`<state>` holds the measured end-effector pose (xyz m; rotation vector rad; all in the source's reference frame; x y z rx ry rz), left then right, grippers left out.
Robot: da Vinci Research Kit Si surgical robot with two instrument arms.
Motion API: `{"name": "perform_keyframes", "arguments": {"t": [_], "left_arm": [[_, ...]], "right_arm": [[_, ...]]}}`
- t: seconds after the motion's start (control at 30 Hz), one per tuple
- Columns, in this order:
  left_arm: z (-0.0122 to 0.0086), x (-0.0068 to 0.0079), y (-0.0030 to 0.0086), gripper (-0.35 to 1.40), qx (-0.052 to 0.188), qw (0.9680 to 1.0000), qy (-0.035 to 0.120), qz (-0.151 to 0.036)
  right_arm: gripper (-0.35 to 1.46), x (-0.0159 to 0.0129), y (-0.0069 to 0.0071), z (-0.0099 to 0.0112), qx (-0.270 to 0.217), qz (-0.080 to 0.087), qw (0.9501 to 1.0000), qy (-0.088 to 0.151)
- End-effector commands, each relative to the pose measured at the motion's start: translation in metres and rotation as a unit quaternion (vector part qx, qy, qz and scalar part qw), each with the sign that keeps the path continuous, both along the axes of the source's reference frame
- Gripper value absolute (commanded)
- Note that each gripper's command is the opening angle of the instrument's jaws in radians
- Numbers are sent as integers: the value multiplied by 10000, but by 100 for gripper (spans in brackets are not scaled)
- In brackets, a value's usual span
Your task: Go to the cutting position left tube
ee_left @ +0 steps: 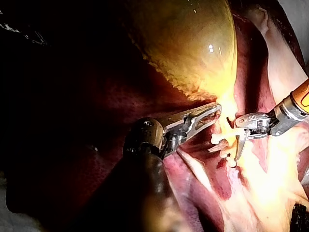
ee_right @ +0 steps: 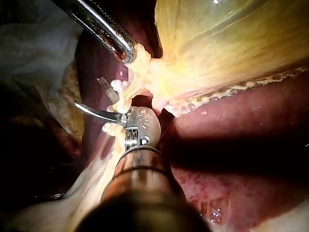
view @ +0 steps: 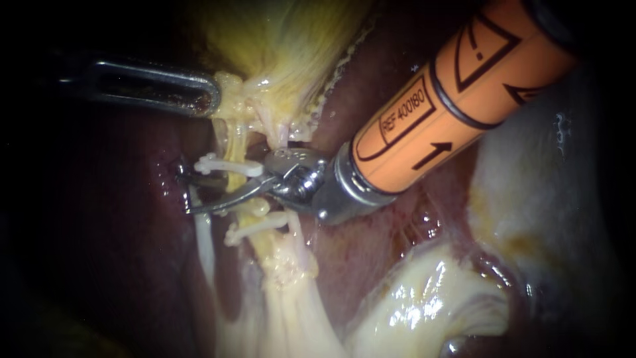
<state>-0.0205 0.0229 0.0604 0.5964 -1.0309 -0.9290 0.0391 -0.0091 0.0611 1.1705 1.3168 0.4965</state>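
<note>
Orange-sleeved right instrument [view: 184, 187] enters from upper right, its steel blades spread astride the ropy yellow left tube [view: 233, 142] at centre, between upper clip [view: 228, 164] and lower clip [view: 255, 225], both white. Slick dark liver [view: 99, 252] fills the lower left. At upper left, left instrument [view: 213, 94] seemingly pinches gallbladder [view: 285, 46] tissue.

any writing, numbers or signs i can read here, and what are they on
Orange sleeve of the right instrument: printed marks and signs are there; marks on instruments I do not read off.
Left instrument: no writing shows.
White clips, gallbladder, liver: none.
</note>
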Motion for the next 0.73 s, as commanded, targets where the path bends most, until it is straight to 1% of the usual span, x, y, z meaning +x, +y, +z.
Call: {"name": "perform_keyframes", "arguments": {"t": [0.03,0.27,0.33,0.73], "left_arm": [[0,1,0,-35,-1,10000,-4,4],[0,1,0,-35,0,10000,-4,5],[0,1,0,-35,0,10000,-5,5],[0,1,0,-35,1,10000,-5,5]], "right_arm": [[124,0,0,-6,13,-25,10000,26],[124,3,-3,-30,98,-101,9997,184],[124,4,-3,-34,103,-108,9997,189],[124,2,-3,-33,104,-110,9997,190]]}}
